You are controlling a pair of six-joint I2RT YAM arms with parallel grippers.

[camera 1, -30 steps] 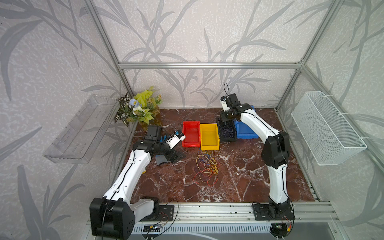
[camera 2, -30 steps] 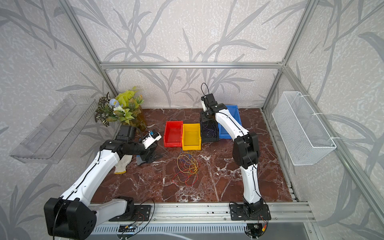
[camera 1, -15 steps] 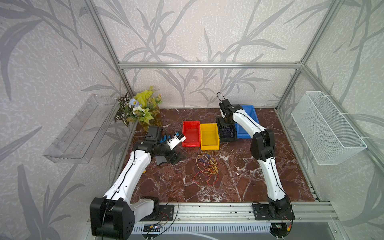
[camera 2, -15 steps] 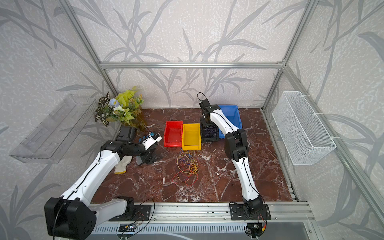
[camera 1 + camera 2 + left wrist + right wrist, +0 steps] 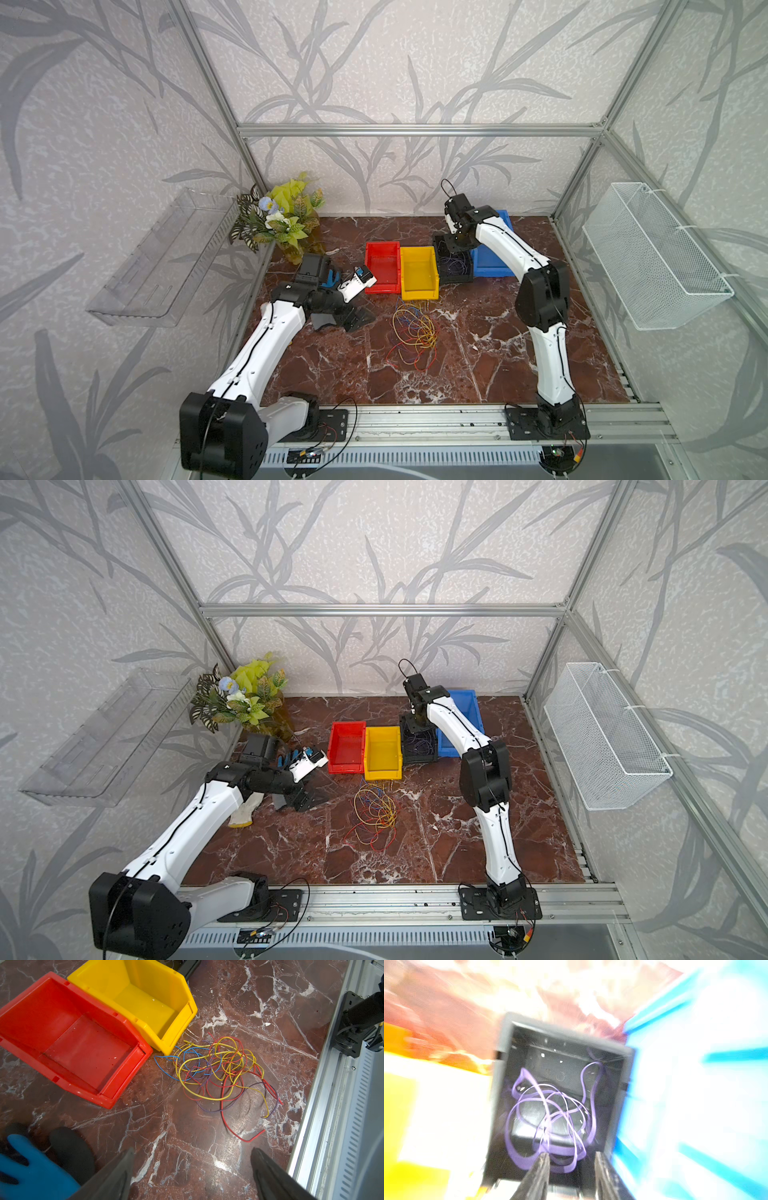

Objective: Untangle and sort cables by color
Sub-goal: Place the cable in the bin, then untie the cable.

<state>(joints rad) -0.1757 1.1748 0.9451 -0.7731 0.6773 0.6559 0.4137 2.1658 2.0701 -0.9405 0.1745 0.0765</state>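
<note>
The right tool (image 5: 571, 1155) hangs parted and empty over the black bin (image 5: 566, 1032), where purple cables (image 5: 560, 1150) lie: that drop looks done. The left tool (image 5: 191, 1149) gapes wide near the mixed tangle (image 5: 220, 1064) on the worktop (image 5: 187, 1126); next, pinch 1 strand free.

Both top views look down from the front; close-in wrist views share the cables (image 5: 413, 332).

Red-brown marble bench (image 5: 478, 353), white veins all over it. The loose cables (image 5: 220, 1068) are a mix: red, yellow, blue, a few purple strands. Bins go red bin (image 5: 62, 1028), yellow bin (image 5: 145, 1001), black bin (image 5: 456, 279), blue bin (image 5: 492, 268), each one solid colour. Only purple cables (image 5: 550, 1122) in the black one. And the walls (image 5: 415, 62): pale grey, printed with darker grey leaves
</note>
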